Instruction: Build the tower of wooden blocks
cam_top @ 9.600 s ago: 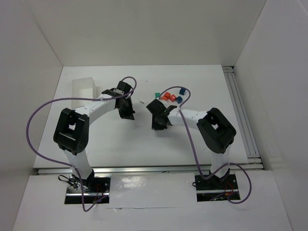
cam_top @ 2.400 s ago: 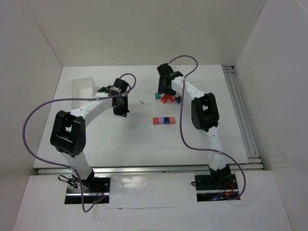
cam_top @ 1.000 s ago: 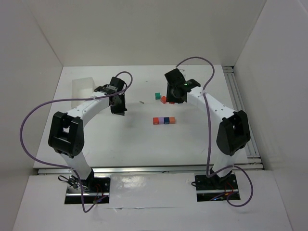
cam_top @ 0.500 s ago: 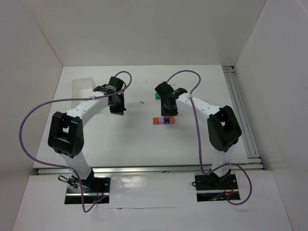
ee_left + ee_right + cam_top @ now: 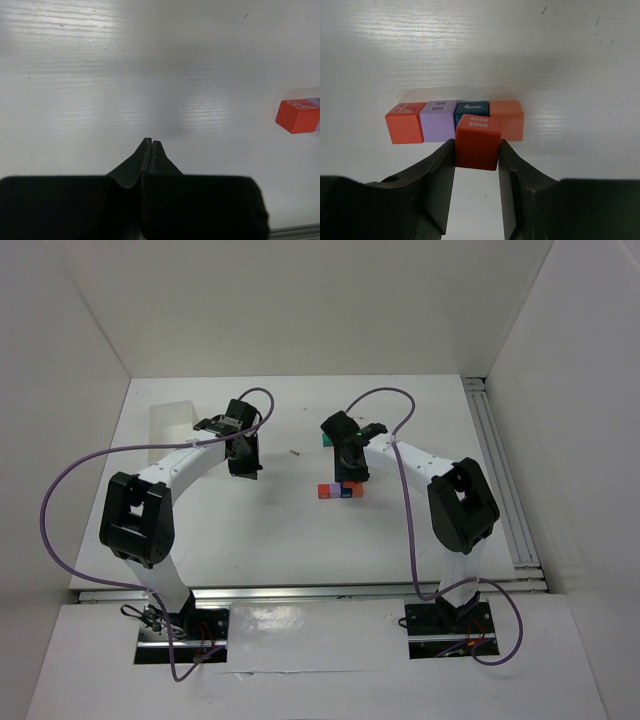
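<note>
A row of wood blocks lies mid-table: orange-red (image 5: 406, 122), purple (image 5: 438, 120), dark blue (image 5: 471, 109) and orange (image 5: 507, 119). This row (image 5: 340, 490) is the tower's only layer. My right gripper (image 5: 477, 150) is shut on a red block (image 5: 477, 142), held just over the near side of the dark blue one. From above, the right gripper (image 5: 350, 472) partly hides that block. A teal block (image 5: 326, 440) peeks out behind the arm. My left gripper (image 5: 150, 145) is shut and empty, left of the row's orange-red end (image 5: 298, 115); from above it (image 5: 243, 458) sits back left.
A white rectangular tray (image 5: 170, 423) stands at the back left. A tiny grey scrap (image 5: 294, 452) lies between the arms. A metal rail (image 5: 502, 480) runs along the table's right edge. White walls close in the table on three sides.
Over the last second my right gripper came from the back pile to the row, carrying the red block. It has barely moved in the last half second. The left arm is still.
</note>
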Tool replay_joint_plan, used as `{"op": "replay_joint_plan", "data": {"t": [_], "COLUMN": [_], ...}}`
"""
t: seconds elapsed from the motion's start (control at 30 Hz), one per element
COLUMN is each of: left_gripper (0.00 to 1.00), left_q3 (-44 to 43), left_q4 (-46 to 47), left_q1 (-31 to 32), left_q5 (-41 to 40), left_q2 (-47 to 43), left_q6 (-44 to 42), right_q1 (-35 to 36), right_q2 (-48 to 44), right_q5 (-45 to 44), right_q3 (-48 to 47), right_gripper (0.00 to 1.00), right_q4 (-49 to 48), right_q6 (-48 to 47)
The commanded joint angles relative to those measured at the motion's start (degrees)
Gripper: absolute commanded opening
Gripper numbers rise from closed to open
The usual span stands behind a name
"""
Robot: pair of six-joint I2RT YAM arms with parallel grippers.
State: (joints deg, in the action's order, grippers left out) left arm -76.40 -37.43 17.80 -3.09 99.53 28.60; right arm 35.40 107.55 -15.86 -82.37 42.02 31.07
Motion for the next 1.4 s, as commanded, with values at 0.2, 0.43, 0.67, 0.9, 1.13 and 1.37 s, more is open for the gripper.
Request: {"op": "replay_joint_plan", "data": {"t": [0.2,0.43,0.67,0.9,1.13,1.37], "left_gripper": [0.00,0.00,0.00,0.00,0.00,0.00], "left_q3": [-0.06,-0.06,-0.06,-0.06,-0.06,-0.59], "left_q4": [0.34,0.87,0.87,0.87,0.87,0.87], "left_q1": [-0.22,-0.22,-0.22,-0.22,-0.22,-0.22], "left_q5": [0.54,0.54,0.54,1.07,1.07,1.07], "left_q2": [-2.32,-2.32,-2.32,-2.32,-2.32,-2.32], "left_q6": [-0.47,-0.47,-0.47,-0.47,-0.47,-0.47], "right_q1": [0.46,0.46,0.46,0.46,-2.52,-6.21], "right_q2": [1.61,1.61,1.61,0.48,4.94,16.71], "right_q5": [-1.11,-1.72,-2.34,-4.53,-5.15,-2.96], "right_q3": [-0.51,0.10,-0.42,-3.85,-14.12,-26.42], "right_gripper": [0.39,0.43,0.56,0.59,0.59,0.59], "right_q4": [-0.18,-0.18,0.34,2.18,2.45,2.54], "right_q6": [0.48,0.48,0.48,-0.13,-2.24,-0.93]}}
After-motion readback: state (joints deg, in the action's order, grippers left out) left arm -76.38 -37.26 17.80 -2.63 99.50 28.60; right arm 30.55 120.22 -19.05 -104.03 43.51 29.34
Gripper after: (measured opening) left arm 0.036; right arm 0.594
